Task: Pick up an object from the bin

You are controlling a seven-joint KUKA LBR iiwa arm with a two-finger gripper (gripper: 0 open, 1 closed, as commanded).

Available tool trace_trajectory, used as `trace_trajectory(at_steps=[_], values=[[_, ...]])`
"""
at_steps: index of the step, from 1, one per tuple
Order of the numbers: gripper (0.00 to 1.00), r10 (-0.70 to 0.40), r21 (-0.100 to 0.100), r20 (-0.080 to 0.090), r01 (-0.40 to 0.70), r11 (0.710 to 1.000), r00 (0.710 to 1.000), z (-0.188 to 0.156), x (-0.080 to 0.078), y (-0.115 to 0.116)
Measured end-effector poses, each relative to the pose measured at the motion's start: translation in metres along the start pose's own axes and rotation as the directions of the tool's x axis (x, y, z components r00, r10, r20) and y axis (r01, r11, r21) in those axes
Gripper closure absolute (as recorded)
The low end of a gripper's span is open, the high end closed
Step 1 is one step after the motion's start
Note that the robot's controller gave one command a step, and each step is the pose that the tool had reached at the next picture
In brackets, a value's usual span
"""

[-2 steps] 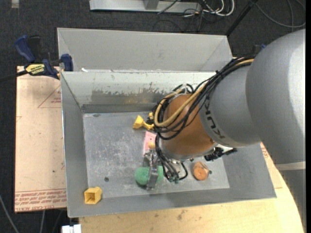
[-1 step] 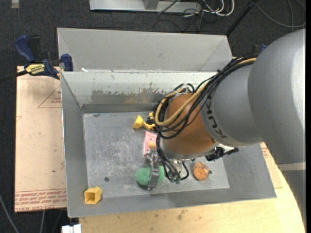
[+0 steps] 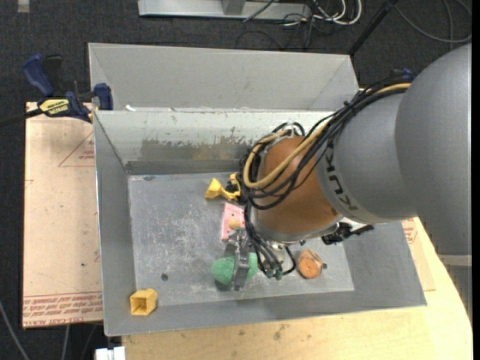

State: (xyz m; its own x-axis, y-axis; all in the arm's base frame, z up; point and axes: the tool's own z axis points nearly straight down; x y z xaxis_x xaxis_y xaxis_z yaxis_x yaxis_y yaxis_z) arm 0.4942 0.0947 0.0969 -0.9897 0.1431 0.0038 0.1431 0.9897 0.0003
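Grey scuffed metal makes up the floor of the bin (image 3: 165, 223), and most of it lies bare.

Nearest the camera, at the floor's 7 o'clock corner, sits a small yellow hollow block (image 3: 142, 301), well apart from everything else.

Further in, just past the middle toward 5 o'clock, the gripper (image 3: 241, 270) is down at floor level. Whether it is spread or closed cannot be told, because dark metal and cables crowd the tip. A green rounded lump (image 3: 222, 273) lies right against it at the gripper's 9 o'clock, touching or nearly so. A sliver of green also shows at its 3 o'clock side, so the lump may reach across under the tip. It looks blob-like, with no clear long axis, so I judge the approach angle matters little. What counts is that most of its bulk sits off to 9 o'clock and not centred.

At the gripper's 3 o'clock, near but apart, rests an orange-brown stubby cylinder (image 3: 309, 264).

Beyond, at 12 o'clock from the gripper, a pink flat piece (image 3: 232, 220) lies with its length running 12 to 6. It is partly under the arm's orange cover (image 3: 289, 193).

Farthest, at 11 o'clock, is a small yellow toy-like piece (image 3: 217, 190).
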Motion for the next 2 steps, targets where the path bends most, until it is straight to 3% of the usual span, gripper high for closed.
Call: trace_trajectory(at_steps=[2], values=[[1.00,0.001,-0.002,0.008,-0.001,1.000,1.000,-0.0197,-0.0018,0.0006]])
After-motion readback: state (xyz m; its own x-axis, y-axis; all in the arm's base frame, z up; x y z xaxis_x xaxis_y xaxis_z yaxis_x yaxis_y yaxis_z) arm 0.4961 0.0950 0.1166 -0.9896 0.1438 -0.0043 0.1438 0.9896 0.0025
